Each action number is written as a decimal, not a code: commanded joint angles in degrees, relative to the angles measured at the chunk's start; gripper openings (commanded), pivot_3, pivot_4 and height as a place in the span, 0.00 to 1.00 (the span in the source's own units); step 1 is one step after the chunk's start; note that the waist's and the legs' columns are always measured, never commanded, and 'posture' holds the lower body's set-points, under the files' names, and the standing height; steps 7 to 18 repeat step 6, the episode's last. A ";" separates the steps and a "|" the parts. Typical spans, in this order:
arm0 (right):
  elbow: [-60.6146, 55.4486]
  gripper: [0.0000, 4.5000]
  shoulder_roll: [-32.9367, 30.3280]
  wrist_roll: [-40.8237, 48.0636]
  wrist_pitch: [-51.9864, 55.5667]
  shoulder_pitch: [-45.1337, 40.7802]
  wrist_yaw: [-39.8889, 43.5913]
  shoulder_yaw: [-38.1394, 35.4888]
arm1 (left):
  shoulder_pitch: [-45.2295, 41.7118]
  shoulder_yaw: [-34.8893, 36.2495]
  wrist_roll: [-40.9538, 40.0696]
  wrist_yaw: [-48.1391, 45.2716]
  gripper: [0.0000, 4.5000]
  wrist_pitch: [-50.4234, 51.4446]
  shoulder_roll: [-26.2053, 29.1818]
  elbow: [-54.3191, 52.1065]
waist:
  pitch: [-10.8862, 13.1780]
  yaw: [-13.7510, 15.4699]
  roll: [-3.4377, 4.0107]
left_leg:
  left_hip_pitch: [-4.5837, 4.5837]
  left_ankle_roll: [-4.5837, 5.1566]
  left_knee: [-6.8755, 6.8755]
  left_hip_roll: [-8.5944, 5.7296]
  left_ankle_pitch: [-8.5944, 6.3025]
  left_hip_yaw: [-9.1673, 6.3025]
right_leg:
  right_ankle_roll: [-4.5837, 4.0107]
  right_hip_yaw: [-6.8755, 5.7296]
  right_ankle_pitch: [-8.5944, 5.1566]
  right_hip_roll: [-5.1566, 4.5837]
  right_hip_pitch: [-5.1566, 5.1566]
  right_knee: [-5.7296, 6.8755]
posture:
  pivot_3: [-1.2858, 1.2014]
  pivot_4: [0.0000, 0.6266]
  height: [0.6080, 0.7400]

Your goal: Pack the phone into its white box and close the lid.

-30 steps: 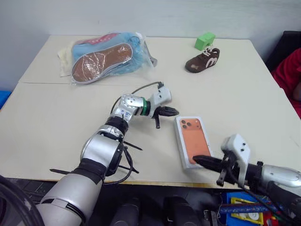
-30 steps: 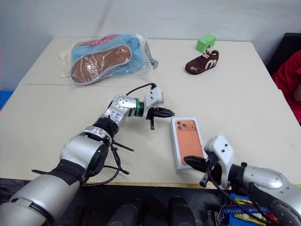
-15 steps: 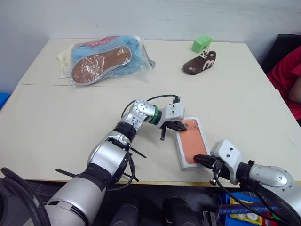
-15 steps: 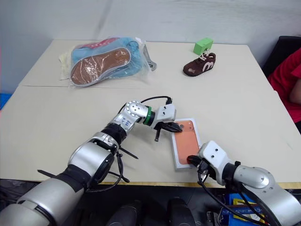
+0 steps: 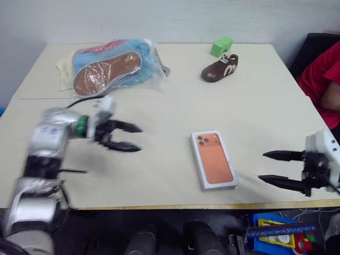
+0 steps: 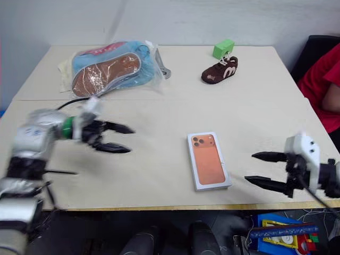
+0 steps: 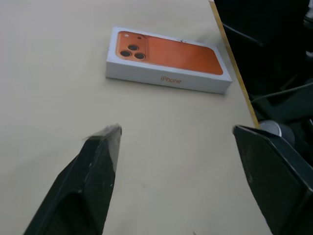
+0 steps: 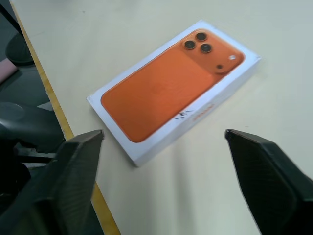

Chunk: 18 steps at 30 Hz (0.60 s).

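The work surface is a beige table (image 5: pixel 159 175) made of two tops butted together, with a seam running across its left part and a yellow strip along the near edge. A pale grey wall stands behind it. A person in a red garment (image 5: pixel 321 79) sits at the 3 o'clock side, next to a dark chair back.

The white box is closed: the lid (image 5: pixel 213 159), printed with an orange phone picture, lies face up near the table's near edge, at about 5 o'clock from the table centre. The phone itself cannot be seen.

The left gripper (image 5: pixel 129 137) hovers well apart from the lid at its 9 o'clock, fingers spread and holding nothing. The right gripper (image 5: pixel 265 166) hovers at the lid's 3 o'clock, near the table edge, likewise spread and empty.

At the far side, a shoe sole in a clear plastic bag (image 5: pixel 114 66) lies at 11 o'clock. A small brown shoe (image 5: pixel 219 67) sits at 1 o'clock, touching a green block (image 5: pixel 221 45) behind it.
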 commanded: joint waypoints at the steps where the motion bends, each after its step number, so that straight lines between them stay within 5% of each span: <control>1: 6.04 1.00 -2.10 -1.44 -3.11 -3.33 5.05 -1.94 | 8.05 8.12 -5.73 -1.23 0.99 4.02 6.23 -10.17 | 0.04 0.35 0.08 | 0.00 0.00 0.00 0.01 0.00 -0.01 | 0.00 -0.02 0.00 0.00 0.03 -0.04 | 0.52 0.24 1.00; 6: 9.36 1.00 -1.88 -3.97 -5.03 -7.76 5.61 0.31 | 18.53 14.93 -10.32 3.74 0.99 6.47 7.51 -19.65 | 0.09 1.75 0.23 | -0.02 0.08 0.05 -0.04 -0.05 -0.02 | -0.01 -0.02 0.01 -0.05 0.11 -0.16 | 0.52 0.24 1.00; 18: 9.36 1.00 -1.88 -3.97 -5.03 -7.76 5.61 0.31 | 18.53 14.93 -10.32 3.74 0.99 6.47 7.51 -19.65 | 0.09 1.75 0.23 | -0.02 0.08 0.05 -0.04 -0.05 -0.02 | -0.01 -0.02 0.01 -0.05 0.11 -0.16 | 0.52 0.24 1.00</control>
